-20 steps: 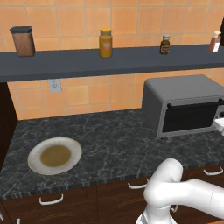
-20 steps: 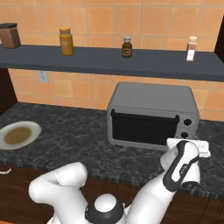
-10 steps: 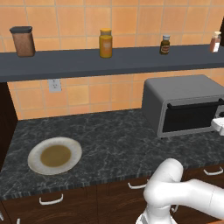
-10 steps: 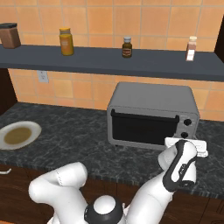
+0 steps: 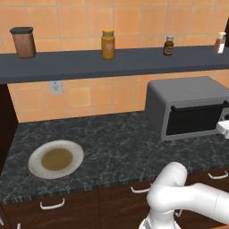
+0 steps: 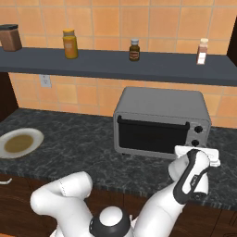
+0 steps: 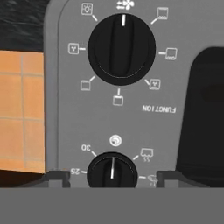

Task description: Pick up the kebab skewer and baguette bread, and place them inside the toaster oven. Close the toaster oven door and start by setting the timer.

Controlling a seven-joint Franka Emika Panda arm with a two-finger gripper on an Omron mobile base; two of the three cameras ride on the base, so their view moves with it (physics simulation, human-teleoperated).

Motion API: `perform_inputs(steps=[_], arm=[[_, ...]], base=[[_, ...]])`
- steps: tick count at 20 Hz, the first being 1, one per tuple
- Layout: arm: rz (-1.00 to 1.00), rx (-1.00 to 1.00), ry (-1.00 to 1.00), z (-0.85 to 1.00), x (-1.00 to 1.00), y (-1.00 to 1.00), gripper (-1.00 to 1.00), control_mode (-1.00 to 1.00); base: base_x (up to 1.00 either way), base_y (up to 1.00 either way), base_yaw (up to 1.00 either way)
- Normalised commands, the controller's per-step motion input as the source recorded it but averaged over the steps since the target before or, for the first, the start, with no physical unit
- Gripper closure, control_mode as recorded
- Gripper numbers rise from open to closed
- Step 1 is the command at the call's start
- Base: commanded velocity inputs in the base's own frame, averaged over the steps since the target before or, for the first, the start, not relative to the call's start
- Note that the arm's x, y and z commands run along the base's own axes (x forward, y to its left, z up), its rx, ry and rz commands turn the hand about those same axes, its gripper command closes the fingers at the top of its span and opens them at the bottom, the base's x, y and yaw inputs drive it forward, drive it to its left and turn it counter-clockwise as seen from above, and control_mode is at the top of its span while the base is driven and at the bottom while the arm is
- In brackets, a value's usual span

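The pincer (image 7: 112,175) is spread, tips flanking the timer knob (image 7: 111,171) on the toaster oven (image 6: 159,121), which stands at the bench's right end, door (image 6: 151,135) shut; pinch the knob squarely, then rotate

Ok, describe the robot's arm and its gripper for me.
The arm is glossy white, built of rounded tubular links, with dark bands at its joints and a dark round cap at the base. The gripper has two small dark, blocky fingertips. No cables are visible.
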Motion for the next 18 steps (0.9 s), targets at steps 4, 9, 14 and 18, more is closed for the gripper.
perform_inputs(steps=[4,9,14,18], arm=[[-0.01,0.00,-0.01,0.00,0.02,0.00,1.00,-1.00],[-0.01,0.00,-0.01,0.00,0.15,0.03,1.00,-1.00],[-0.04,0.00,-0.03,0.00,0.07,0.15,1.00,-1.00],[-0.11,0.03,-0.01,0.01,0.05,0.27,1.00,-1.00]], base=[[0.00,0.00,0.00],[0.00,0.00,0.00],[0.00,0.00,0.00],[0.00,0.00,0.00]])
